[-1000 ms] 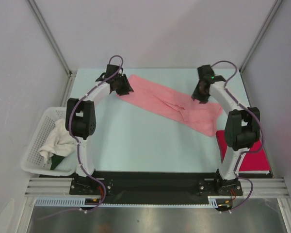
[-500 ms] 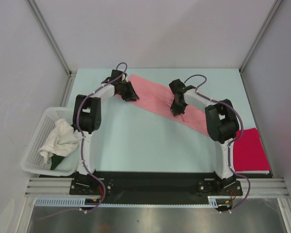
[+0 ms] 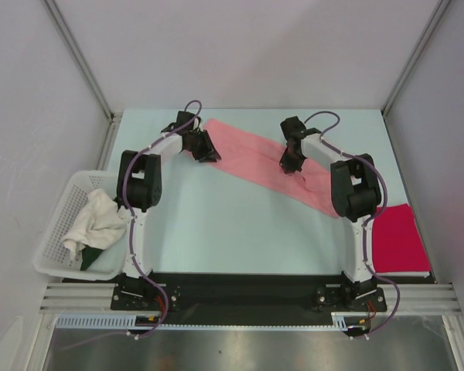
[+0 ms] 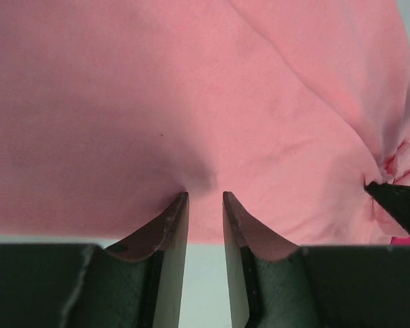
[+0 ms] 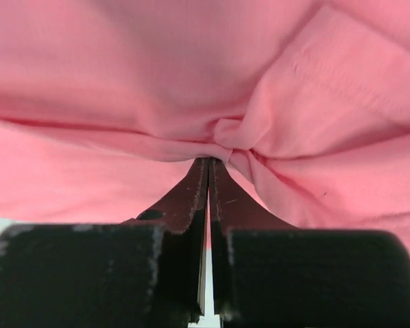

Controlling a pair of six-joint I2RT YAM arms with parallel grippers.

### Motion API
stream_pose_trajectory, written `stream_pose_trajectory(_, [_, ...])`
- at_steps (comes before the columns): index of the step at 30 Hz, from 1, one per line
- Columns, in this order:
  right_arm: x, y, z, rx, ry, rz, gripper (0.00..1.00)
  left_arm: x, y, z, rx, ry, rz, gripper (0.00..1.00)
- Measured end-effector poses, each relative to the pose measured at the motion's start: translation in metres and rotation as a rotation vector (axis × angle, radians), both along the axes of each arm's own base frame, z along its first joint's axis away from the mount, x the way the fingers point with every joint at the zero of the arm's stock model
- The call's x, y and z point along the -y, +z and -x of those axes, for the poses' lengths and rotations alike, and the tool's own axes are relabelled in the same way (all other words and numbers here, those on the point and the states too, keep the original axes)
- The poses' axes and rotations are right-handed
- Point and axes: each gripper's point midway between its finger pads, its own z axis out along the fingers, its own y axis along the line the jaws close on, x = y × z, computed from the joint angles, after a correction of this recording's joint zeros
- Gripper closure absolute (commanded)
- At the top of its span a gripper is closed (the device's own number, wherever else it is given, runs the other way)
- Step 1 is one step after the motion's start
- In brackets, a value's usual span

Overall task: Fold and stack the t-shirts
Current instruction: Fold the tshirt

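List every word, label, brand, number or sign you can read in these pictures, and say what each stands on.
There is no readable text in any view. The salmon-pink t-shirt, the magenta-red t-shirt, the white basket and the table show no print, label or number.

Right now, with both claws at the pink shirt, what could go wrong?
The right claw pinches only a bunched knot of the pink shirt; it may slip out or drag extra layers. The left claw sits at the shirt's edge with its jaws slightly apart, so its hold looks doubtful. The right arm stands near the red shirt and could brush it.
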Motion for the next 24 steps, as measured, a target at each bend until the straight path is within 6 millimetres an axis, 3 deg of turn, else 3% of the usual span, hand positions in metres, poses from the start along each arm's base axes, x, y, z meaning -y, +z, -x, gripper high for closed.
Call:
stream_pose_trajectory(5, [0.000,0.001,-0.017,0.018,0.001,-0.002,1.00,-0.003,0.001,-0.001,-0.003,0.006,-0.002,0.67])
stream_pose_trajectory(12, [-0.005,0.006,-0.006,-0.006,0.030,-0.021,1.00,-0.011,0.004,-0.002,-0.002,0.017,-0.005,0.64])
stream_pose_trajectory(15, [-0.001,0.024,0.008,-0.004,0.038,-0.031,1.00,-0.018,0.013,-0.003,0.008,0.030,-0.003,0.64])
stream_pose_trajectory(17, [0.004,0.041,0.015,0.012,0.034,-0.054,0.94,-0.021,0.023,-0.003,0.024,0.036,-0.001,0.64])
stream_pose_trajectory(21, [0.040,0.076,0.018,0.070,-0.018,-0.130,0.84,-0.025,0.042,0.003,0.051,0.042,0.005,0.64])
stream_pose_trajectory(24, [0.077,0.080,0.015,0.085,-0.085,-0.179,0.82,-0.026,0.050,0.010,0.059,0.041,0.008,0.64])
